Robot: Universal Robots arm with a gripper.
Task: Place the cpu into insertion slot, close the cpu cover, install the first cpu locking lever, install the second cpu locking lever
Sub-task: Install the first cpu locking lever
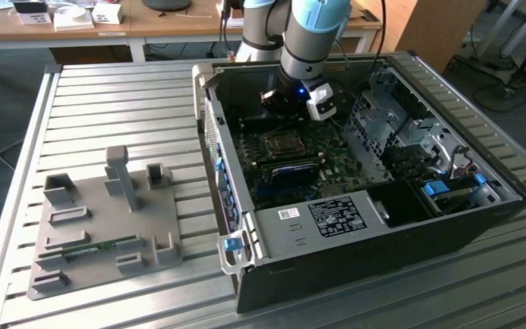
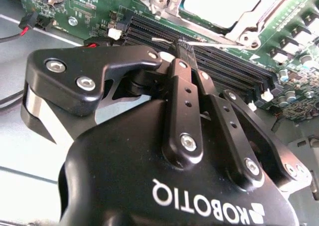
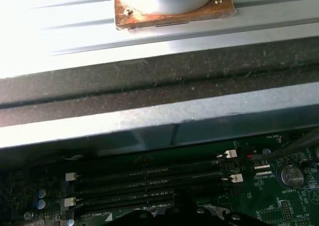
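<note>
– Black pincer (image 2: pixel 180 49) nearest the lens in the second wrist view, its linkages and two fingers (image 2: pixel 185 101) pointing away toward a green motherboard (image 2: pixel 89 6).
– Are the fingers apart?
– No. They are drawn together, with no gap visible at the tips. A thin silvery rod (image 2: pixel 219 43), which I take to be a locking lever, crosses right at those tips. It is not pinched; whether it is touched, I cannot tell.
– Which way does the rod run?
– Its long axis lies crosswise to the fingers, roughly along the black memory slots (image 2: pixel 234 69) and the socket's near edge.
– And the cpu?
– Just beyond the tips, past the rod. The cpu (image 2: pixel 209 2) is a pale metal square seated in the insertion slot (image 1: pixel 267 140). The cpu cover (image 2: pixel 251 19), a silvery frame, appears lowered around it.
– Wider surroundings?
– In the exterior view the arm reaches down into an open computer case (image 1: pixel 355 253) lying on a ribbed metal desk (image 1: pixel 107 96). The socket sits just on the camera's side of the wrist. A grey fixture tray (image 1: pixel 98 226) rests well apart, toward the exterior view's left.
</note>
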